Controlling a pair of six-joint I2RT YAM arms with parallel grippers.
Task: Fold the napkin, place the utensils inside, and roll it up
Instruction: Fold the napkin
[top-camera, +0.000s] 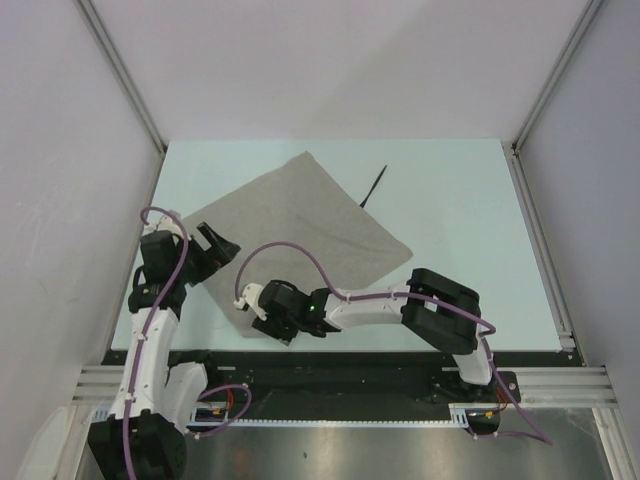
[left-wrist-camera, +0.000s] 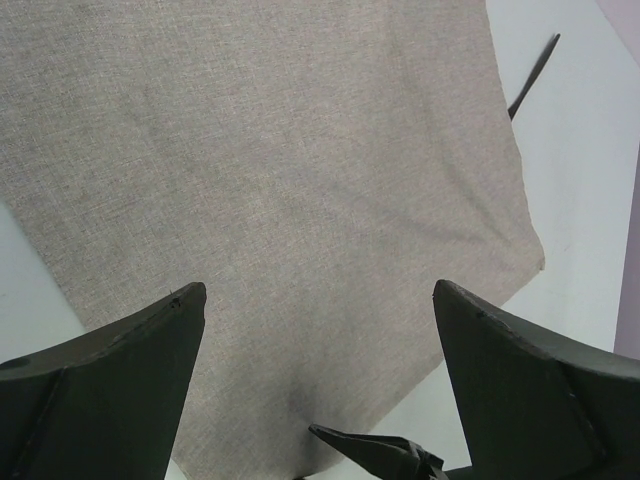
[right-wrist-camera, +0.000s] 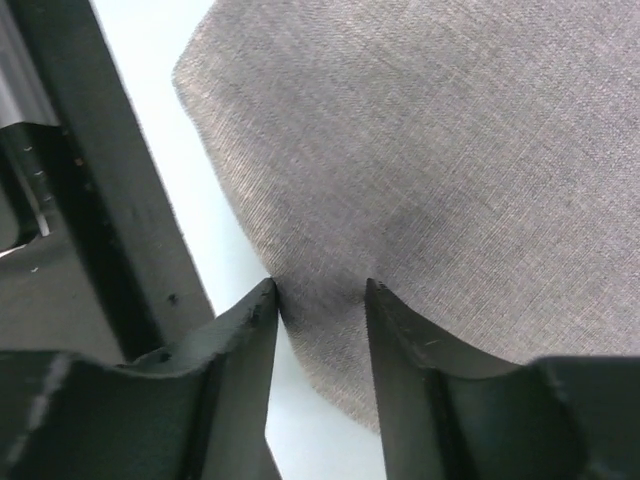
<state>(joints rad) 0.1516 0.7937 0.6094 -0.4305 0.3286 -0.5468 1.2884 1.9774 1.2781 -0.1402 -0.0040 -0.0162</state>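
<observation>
The grey-beige napkin (top-camera: 300, 225) lies flat on the pale table, turned like a diamond. The thin black utensil (top-camera: 373, 187) lies beside its far right edge, partly under it; it also shows in the left wrist view (left-wrist-camera: 533, 75). My left gripper (top-camera: 222, 245) is wide open over the napkin's left side (left-wrist-camera: 280, 180), with nothing between its fingers (left-wrist-camera: 318, 290). My right gripper (top-camera: 268, 325) is at the napkin's near corner. Its fingers (right-wrist-camera: 318, 288) stand a narrow gap apart, tips down on the cloth (right-wrist-camera: 450, 150), with the napkin's edge between them.
A black rail (right-wrist-camera: 90, 200) runs along the table's near edge just behind the right gripper, also in the top view (top-camera: 340, 362). White walls and metal frame posts (top-camera: 120, 70) close in the table on three sides. The right gripper's tip shows in the left wrist view (left-wrist-camera: 375, 455).
</observation>
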